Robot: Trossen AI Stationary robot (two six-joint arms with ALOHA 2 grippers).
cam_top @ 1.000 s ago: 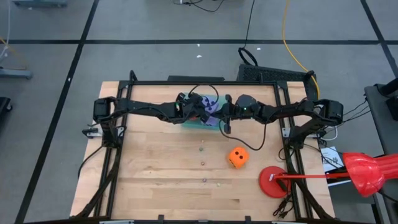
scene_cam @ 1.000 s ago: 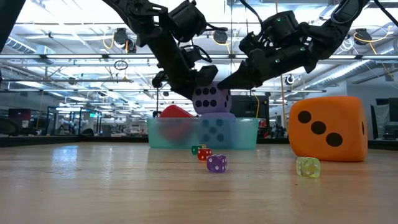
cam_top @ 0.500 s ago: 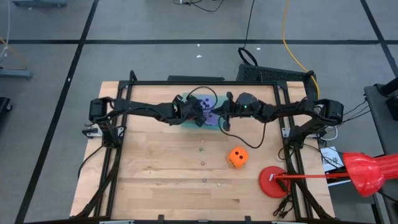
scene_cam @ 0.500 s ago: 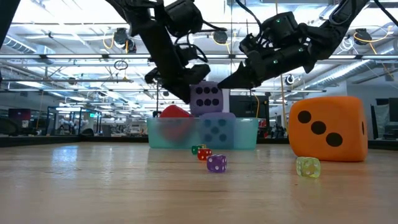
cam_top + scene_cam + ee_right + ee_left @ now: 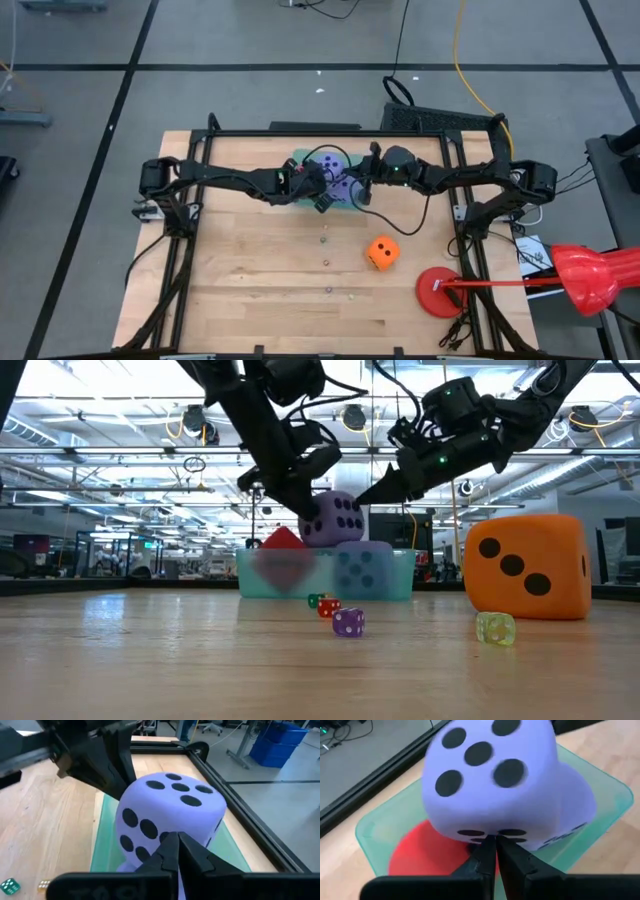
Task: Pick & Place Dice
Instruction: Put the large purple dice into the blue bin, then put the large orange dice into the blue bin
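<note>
- The landmark is the green bin [image 5: 335, 190] at the far middle of the table [image 5: 250, 290]. A purple die [image 5: 335, 518] sits tilted on top of a second purple die [image 5: 362, 570] that lies inside the bin. A red die [image 5: 283, 540] pokes up in the bin beside them.
- The orange die [image 5: 381, 252] lies alone on the table, well in front of the bin and towards the right arm's side. By my reading it is the one not yet placed.
- The left gripper [image 5: 322, 198] is over the bin's left part, right against the top purple die. In the left wrist view its fingers [image 5: 487, 855] are all but together, tips at the die's lower face, and whether they pinch it I cannot tell.
- The right gripper [image 5: 362, 190] hovers at the bin's right edge with its fingers [image 5: 175, 847] pressed together, holding nothing, pointed at the same die.
- Both arms reach in low from opposite sides over the bin. The right one looks nearer to the orange die, so it seems the likelier to fetch it.
</note>
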